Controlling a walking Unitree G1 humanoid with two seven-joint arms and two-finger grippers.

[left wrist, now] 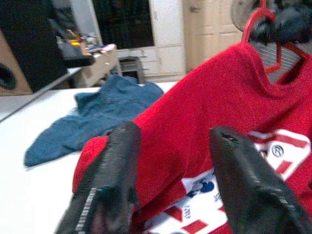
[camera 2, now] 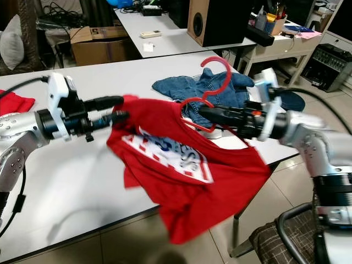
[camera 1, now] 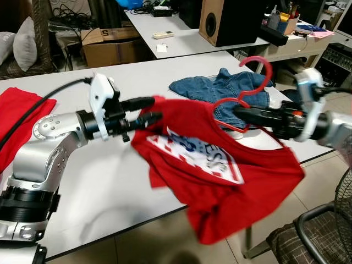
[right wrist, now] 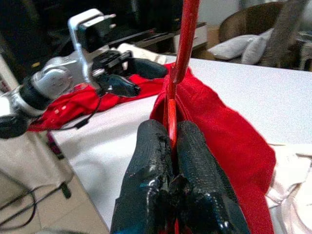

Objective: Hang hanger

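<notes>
A red T-shirt point(camera 1: 220, 181) with a white printed panel hangs in the air over the table's front edge, draped on a red plastic hanger point(camera 1: 263, 66) whose hook points up. My right gripper point(camera 1: 239, 114) is shut on the hanger just below the hook, at the shirt's collar; in the right wrist view its fingertips point(right wrist: 161, 146) press together on the red bar point(right wrist: 185, 34). My left gripper point(camera 1: 147, 110) is open at the shirt's left shoulder, and its two fingers point(left wrist: 112, 170) straddle the red cloth point(left wrist: 204, 126) with a wide gap.
A blue denim garment point(camera 1: 220, 88) lies on the white table point(camera 1: 110, 187) behind the shirt. Another red cloth point(camera 1: 22, 115) lies at the table's left. A chair point(camera 1: 308, 236) stands at the lower right. A second desk holds a speaker point(camera 1: 220, 22).
</notes>
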